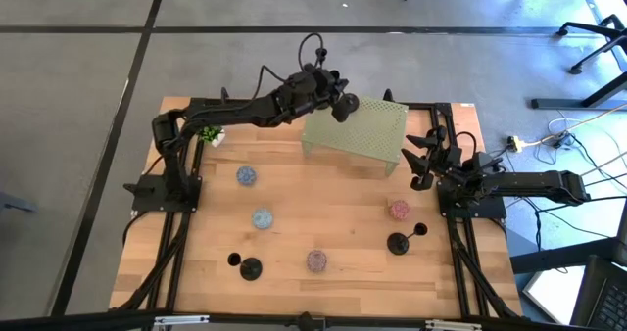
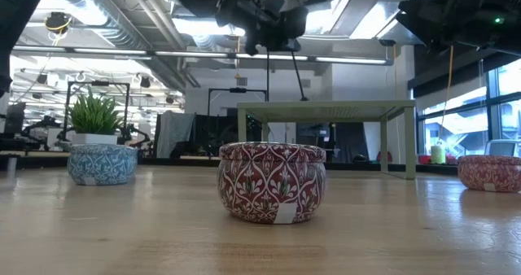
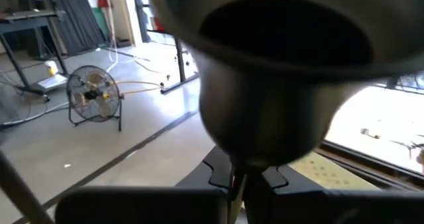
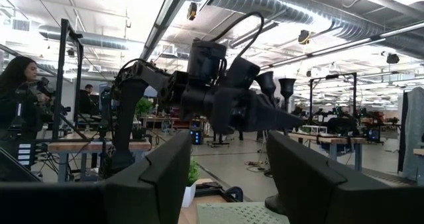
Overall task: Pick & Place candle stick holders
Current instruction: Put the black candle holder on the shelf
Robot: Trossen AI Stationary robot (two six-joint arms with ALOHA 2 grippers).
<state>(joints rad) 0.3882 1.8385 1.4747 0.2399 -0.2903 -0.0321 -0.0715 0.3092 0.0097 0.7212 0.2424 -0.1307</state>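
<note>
My left gripper [image 1: 338, 101] hangs over the pale green perforated shelf [image 1: 358, 133] at the table's far side, shut on a black candle stick holder. The holder's cup [image 3: 278, 85] fills the left wrist view, and its thin stem [image 2: 267, 76] runs straight down toward the shelf top. Two more holders stand on their round bases on the table, one near the front left [image 1: 250, 268] and one at the right [image 1: 399, 243]. My right gripper [image 1: 419, 160] waits open at the table's right side, touching nothing. My left gripper pinches the holder's thin stem just under the cup [image 3: 236, 184] between its two fingers. The fingers come in about level from the table's left and lie across the stem. The holder is upright, cup up, with its base [image 4: 275, 204] close over the shelf; I cannot tell whether it touches.
Several patterned candle tins sit on the wooden table: two blue [image 1: 246, 175] [image 1: 262, 217] and two red [image 1: 399, 210] [image 1: 316, 260]. A small potted plant [image 1: 209, 133] stands at the far left. People show in the room beyond [image 4: 20, 85].
</note>
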